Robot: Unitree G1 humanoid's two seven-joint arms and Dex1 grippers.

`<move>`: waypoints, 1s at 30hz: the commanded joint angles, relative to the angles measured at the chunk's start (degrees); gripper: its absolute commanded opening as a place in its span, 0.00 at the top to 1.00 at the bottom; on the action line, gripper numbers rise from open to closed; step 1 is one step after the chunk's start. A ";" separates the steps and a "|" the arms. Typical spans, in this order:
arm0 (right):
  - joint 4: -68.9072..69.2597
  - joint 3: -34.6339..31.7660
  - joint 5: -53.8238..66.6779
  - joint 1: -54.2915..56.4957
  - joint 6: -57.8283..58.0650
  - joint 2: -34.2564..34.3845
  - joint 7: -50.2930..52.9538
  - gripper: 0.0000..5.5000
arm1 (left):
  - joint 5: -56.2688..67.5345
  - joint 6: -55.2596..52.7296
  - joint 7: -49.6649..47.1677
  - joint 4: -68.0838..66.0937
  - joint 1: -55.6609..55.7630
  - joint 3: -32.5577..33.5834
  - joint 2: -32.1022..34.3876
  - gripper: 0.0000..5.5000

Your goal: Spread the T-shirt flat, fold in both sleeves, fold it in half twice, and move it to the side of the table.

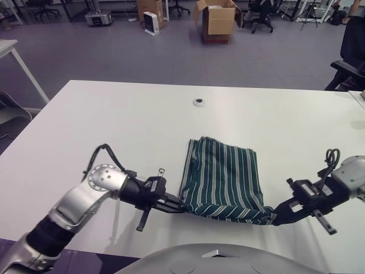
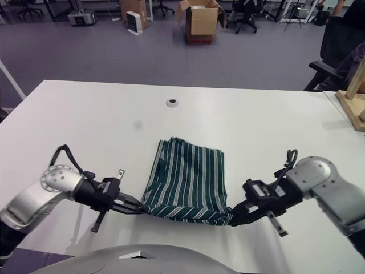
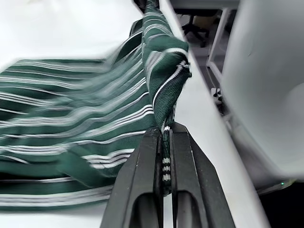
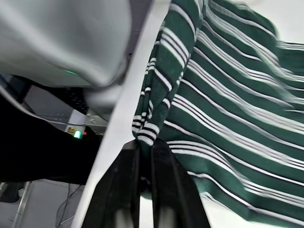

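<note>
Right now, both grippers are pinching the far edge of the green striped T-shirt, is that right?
Not the far edge: the left gripper and right gripper pinch the near edge of the T-shirt, at the two corners closest to the robot. The left eye view shows it.

My left arm (image 1: 74, 202) was silver-grey, with a round joint cap (image 1: 102, 177) dotted with small screws and a black cable (image 1: 106, 150) looped above it; my right arm (image 1: 352, 176) matched, its own black cable (image 1: 332, 155) coiled on top; my left tool (image 1: 181, 206) and right tool (image 1: 275, 218) were black and slim-fingered.
</note>
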State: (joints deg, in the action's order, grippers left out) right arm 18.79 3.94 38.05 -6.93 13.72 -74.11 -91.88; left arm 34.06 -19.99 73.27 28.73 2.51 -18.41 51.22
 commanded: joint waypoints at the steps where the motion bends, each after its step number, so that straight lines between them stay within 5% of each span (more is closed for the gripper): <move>1: -5.96 2.06 6.69 11.20 7.40 -1.69 -0.59 0.98 | 4.08 -7.65 -1.50 -2.13 7.82 2.96 -1.55 1.00; 9: -40.11 17.78 -9.20 37.67 10.08 16.04 0.01 0.98 | -11.63 1.42 -4.22 -40.49 27.22 -2.24 -19.04 1.00; 13: -53.45 18.49 -18.27 40.79 6.71 22.99 3.13 0.98 | -20.75 11.01 -6.33 -58.26 31.12 -5.11 -26.09 1.00; 17: -59.31 14.29 -21.52 42.55 4.95 27.60 10.98 0.83 | -24.38 18.20 -15.81 -71.79 34.95 -0.71 -31.88 0.89; 21: -56.06 7.72 -23.62 39.64 -1.53 27.84 20.80 0.71 | -17.52 15.49 -12.57 -61.96 30.68 4.87 -34.24 0.79; 27: -44.06 8.46 -31.53 28.22 -6.60 24.33 24.39 0.71 | -11.47 8.14 -8.89 -46.14 22.92 6.91 -33.37 0.62; 30: -44.57 5.81 -31.71 29.46 -5.34 27.97 30.37 0.71 | -15.54 4.32 -2.85 -42.65 20.23 -2.09 -31.31 0.62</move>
State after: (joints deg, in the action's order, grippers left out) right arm -26.11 11.12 6.68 21.27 7.72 -47.65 -63.48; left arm 21.72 -14.54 68.45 -13.77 24.42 -16.73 18.66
